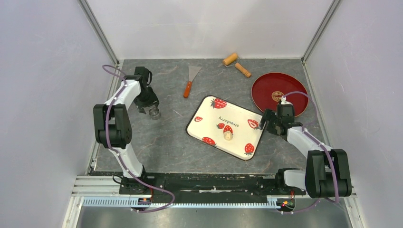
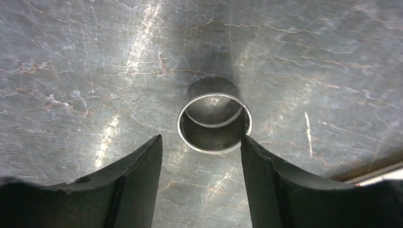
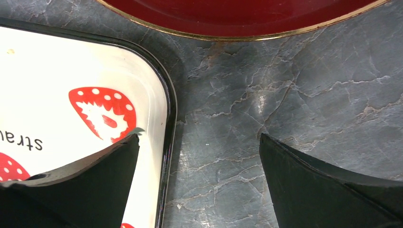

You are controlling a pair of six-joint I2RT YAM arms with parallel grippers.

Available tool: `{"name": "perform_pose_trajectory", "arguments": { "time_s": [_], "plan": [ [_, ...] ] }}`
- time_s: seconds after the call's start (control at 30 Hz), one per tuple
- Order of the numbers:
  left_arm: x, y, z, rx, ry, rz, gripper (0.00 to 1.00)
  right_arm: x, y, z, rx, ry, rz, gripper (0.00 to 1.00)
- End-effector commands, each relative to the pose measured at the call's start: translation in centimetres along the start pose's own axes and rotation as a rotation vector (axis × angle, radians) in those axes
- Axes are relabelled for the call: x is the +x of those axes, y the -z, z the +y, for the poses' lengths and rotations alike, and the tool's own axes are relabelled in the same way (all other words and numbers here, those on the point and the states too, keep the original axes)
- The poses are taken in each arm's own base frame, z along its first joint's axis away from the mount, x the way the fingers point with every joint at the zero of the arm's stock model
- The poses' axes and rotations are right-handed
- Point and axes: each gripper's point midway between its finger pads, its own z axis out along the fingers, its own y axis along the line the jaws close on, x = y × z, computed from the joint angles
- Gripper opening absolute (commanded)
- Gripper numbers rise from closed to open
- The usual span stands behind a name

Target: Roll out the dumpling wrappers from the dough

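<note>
Left gripper (image 2: 201, 138): jaws apart, holding nothing. Metal ring (image 2: 214, 137) stands on table (image 1: 166, 137) just past its tips. Dough (image 1: 228, 135): small lump mid tray (image 1: 209, 121), well right of left gripper, near left of right gripper (image 3: 198, 137), so right arm nearer. Lump's axis unclear. Right gripper wide open, empty, straddling tray's right edge. Roller (image 1: 236, 64) at far edge, lying diagonal. Table flat, marbled.

one tray (image 1: 209, 127). one dough lump (image 1: 228, 135) on tray. one red plate (image 1: 266, 85) beyond tray's right corner. one scraper (image 1: 191, 80), one roller (image 1: 230, 59) beyond tray. one metal ring (image 1: 155, 113) left of tray.
</note>
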Motion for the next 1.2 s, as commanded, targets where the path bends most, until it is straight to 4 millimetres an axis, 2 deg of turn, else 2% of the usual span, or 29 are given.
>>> {"name": "perform_pose_trajectory", "arguments": {
  "time_s": [0.0,0.07,0.17,0.3,0.37,0.47,0.63,0.77,0.9,1.17],
  "plan": [
    [-3.1,5.8,-2.4,0.117,-0.093,-0.164,0.67,-1.7,0.3,1.5,-0.061,-0.023,-0.029,0.98],
    [-3.0,7.0,-4.6,0.181,-0.149,-0.192,0.67,-1.6,0.3,1.7,-0.073,-0.031,-0.021,0.98],
    [-1.7,8.4,-9.3,0.300,-0.265,-0.213,0.67,-1.2,0.3,2.4,-0.111,-0.042,-0.003,0.98],
    [2.3,9.1,-16.3,0.494,-0.422,-0.153,0.67,-0.8,0.3,3.5,-0.174,-0.055,0.018,0.98],
    [4.6,8.2,-18.8,0.558,-0.468,-0.078,0.66,-0.4,0.3,4.2,-0.211,-0.066,0.031,0.98],
    [7.5,6.1,-20.8,0.587,-0.502,0.025,0.66,0.4,0.2,5.0,-0.258,-0.082,0.060,0.98],
    [9.7,2.5,-20.2,0.522,-0.494,0.111,0.66,1.8,-0.2,5.8,-0.306,-0.091,0.127,0.98],
    [11.2,0.9,-19.1,0.498,-0.504,0.164,0.65,3.0,-0.6,5.9,-0.317,-0.087,0.178,0.98],
    [12.9,1.1,-18.8,0.554,-0.493,0.207,0.63,3.9,-1.0,6.3,-0.323,-0.068,0.223,0.98],
    [15.4,2.4,-16.3,0.578,-0.417,0.228,0.60,4.8,-1.9,7.2,-0.326,0.008,0.322,0.98]
  ]
}}
